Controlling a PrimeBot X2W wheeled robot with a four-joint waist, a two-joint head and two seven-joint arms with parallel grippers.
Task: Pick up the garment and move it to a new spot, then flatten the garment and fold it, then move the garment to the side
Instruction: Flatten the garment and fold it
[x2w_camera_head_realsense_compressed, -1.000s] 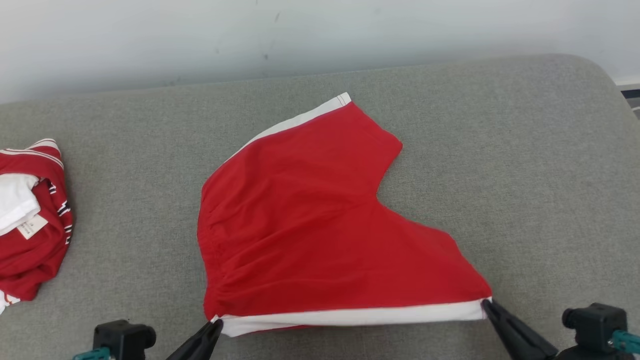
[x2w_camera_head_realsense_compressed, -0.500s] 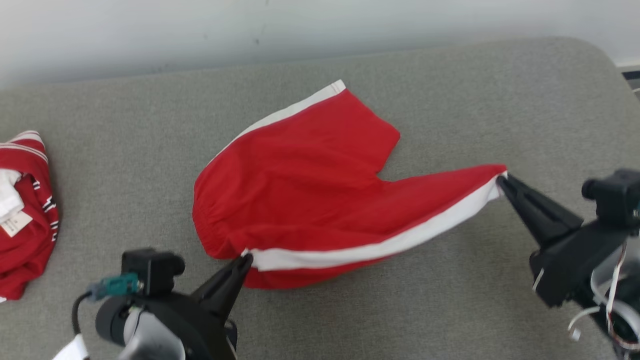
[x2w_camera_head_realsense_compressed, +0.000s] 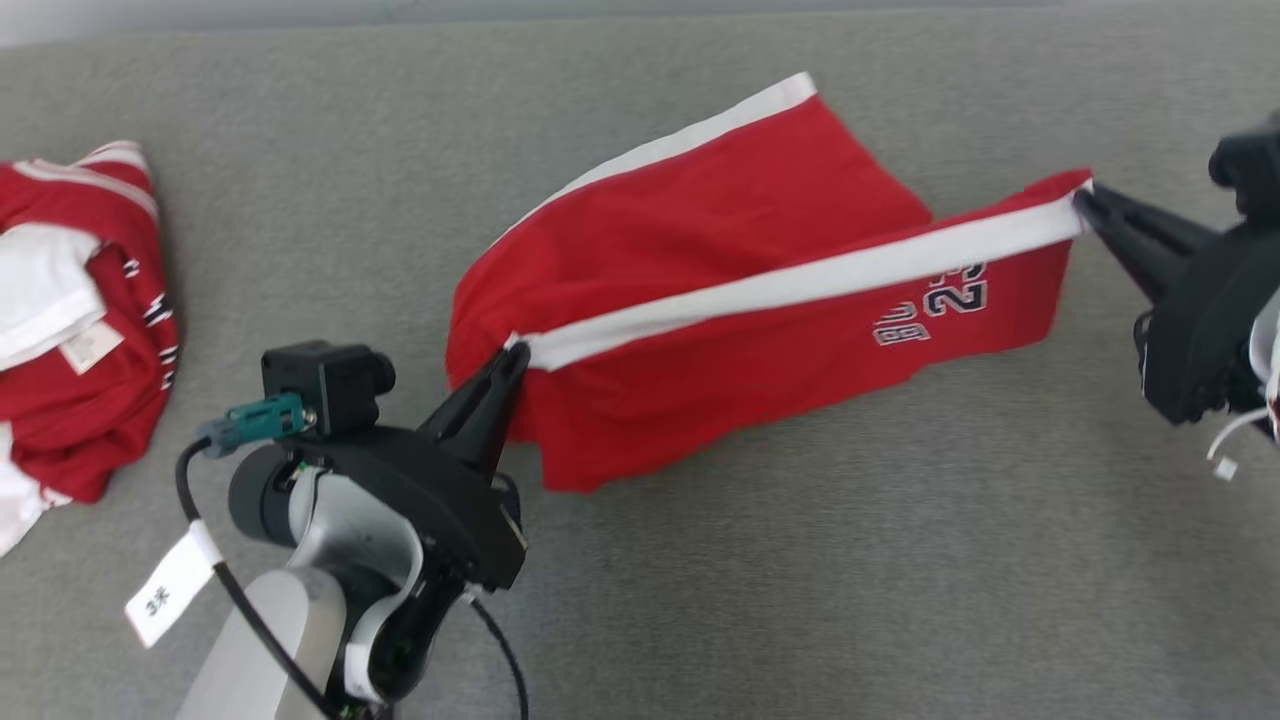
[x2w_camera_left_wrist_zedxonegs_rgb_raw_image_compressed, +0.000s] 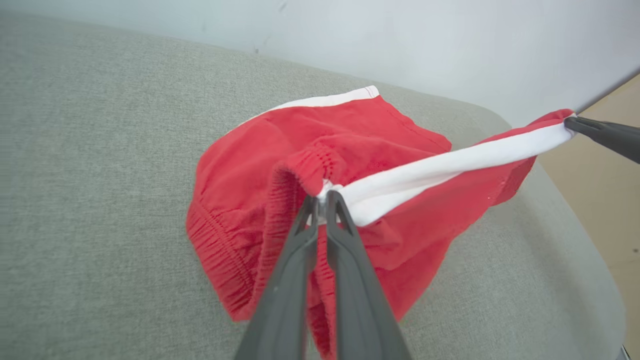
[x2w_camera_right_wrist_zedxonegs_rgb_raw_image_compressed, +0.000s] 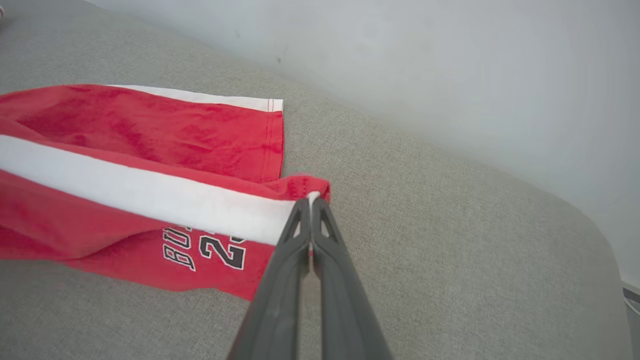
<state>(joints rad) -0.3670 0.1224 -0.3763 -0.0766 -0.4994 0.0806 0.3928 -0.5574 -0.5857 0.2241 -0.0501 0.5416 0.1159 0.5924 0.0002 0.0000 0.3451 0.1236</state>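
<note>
Right now the red shorts (x2w_camera_head_realsense_compressed: 720, 250) sit over the middle of the grey cushion (x2w_camera_head_realsense_compressed: 800, 600), closer to its far edge than to its near one. They are held up at two points. The left gripper (x2w_camera_head_realsense_compressed: 512, 357) has its two dark fingers pressed together on the waistband end of a white side stripe (x2w_camera_head_realsense_compressed: 800, 285), with the gathered elastic bunched just beside the tips. The right gripper (x2w_camera_head_realsense_compressed: 1082, 200), out toward the cushion's right edge, has its fingers pinched tight on the hem end of that same stripe.

Between the two grips the stripe runs nearly straight and lifted off the fabric surface. The leg below it hangs down toward the near side, showing black-and-white lettering (x2w_camera_head_realsense_compressed: 935, 305) close to the hem. The other leg (x2w_camera_head_realsense_compressed: 700, 190) lies flat on the cushion behind it, its own white stripe along the side facing the far edge.

A heap of red and white clothing (x2w_camera_head_realsense_compressed: 90, 330) rests at the cushion's left edge, well apart from the shorts. A white paper tag (x2w_camera_head_realsense_compressed: 165, 590) dangles from the cable on the left arm. Beyond the far edge stands a pale wall (x2w_camera_left_wrist_zedxonegs_rgb_raw_image_compressed: 450, 40).
</note>
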